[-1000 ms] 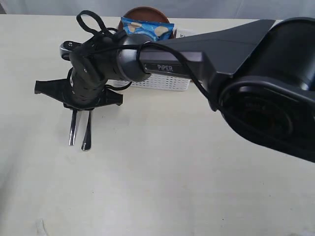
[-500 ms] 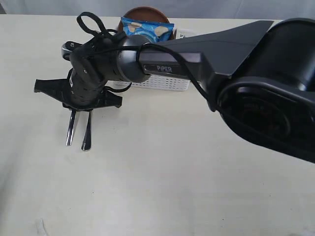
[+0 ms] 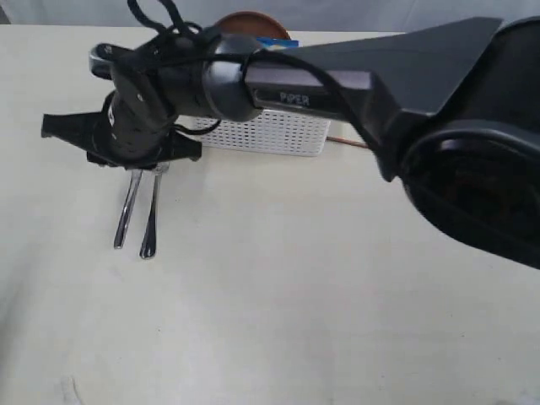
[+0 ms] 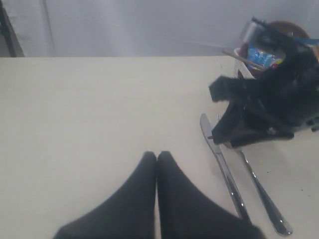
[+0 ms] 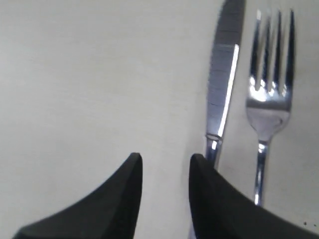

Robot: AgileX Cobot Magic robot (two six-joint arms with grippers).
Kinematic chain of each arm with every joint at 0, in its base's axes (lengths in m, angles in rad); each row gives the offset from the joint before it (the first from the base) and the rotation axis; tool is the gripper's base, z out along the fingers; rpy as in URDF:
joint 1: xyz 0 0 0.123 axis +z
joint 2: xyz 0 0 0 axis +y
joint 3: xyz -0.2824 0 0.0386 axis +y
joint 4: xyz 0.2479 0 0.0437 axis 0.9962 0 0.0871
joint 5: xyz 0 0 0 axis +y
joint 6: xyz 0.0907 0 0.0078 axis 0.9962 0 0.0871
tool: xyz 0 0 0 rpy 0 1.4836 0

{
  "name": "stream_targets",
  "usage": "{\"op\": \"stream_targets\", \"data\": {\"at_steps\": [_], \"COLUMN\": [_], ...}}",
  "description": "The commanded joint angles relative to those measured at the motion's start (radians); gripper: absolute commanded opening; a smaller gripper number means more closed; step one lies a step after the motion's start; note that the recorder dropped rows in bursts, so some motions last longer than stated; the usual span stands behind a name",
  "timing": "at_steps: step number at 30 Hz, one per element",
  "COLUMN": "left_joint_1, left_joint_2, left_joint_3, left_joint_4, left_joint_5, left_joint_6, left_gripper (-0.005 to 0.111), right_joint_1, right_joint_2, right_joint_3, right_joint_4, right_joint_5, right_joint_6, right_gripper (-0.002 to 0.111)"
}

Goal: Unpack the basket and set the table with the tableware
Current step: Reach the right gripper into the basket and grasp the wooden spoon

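Knife (image 5: 223,84) and fork (image 5: 269,104) lie side by side on the table (image 3: 295,295); my right gripper (image 5: 165,159) hangs over them, apart and empty. Next, I think, the basket (image 3: 270,135) at three o'clock.

The knife (image 5: 223,74) and fork (image 5: 269,94) lying near the basket (image 3: 270,135) are polished steel, mirror-bright with sharp glints. The basket itself is white plastic, its wall pierced with fine holes. The table (image 3: 295,295) under it looks smooth, matt and pale cream. The right gripper (image 5: 165,158) is matt black.
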Motion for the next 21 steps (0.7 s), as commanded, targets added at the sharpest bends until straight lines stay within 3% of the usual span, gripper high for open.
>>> {"op": "stream_targets", "data": {"at_steps": [1, 7, 11, 19, 21], "left_joint_1": [0.002, 0.002, 0.002, 0.002, 0.002], "left_joint_2": [-0.003, -0.003, -0.003, -0.003, -0.003], "left_joint_3": [0.003, 0.003, 0.003, 0.003, 0.003], "left_joint_4": [0.009, 0.009, 0.009, 0.009, 0.009], "left_joint_5": [-0.011, -0.011, -0.011, -0.011, -0.011], "left_joint_6": [-0.004, -0.004, -0.004, -0.004, -0.004], "left_gripper": [0.000, 0.000, 0.000, 0.000, 0.000], "right_joint_1": [-0.004, -0.035, -0.172, -0.305, -0.331], "right_joint_2": [-0.104, -0.267, -0.281, -0.272, -0.272], "right_joint_3": [-0.020, -0.015, -0.015, 0.046, 0.064], "right_joint_4": [-0.053, -0.069, -0.069, 0.006, 0.072], "right_joint_5": [0.025, 0.191, 0.300, 0.229, 0.205], "right_joint_6": [-0.117, -0.507, -0.620, -1.003, -1.082], "right_gripper": [0.032, 0.032, 0.032, 0.032, 0.039]}}
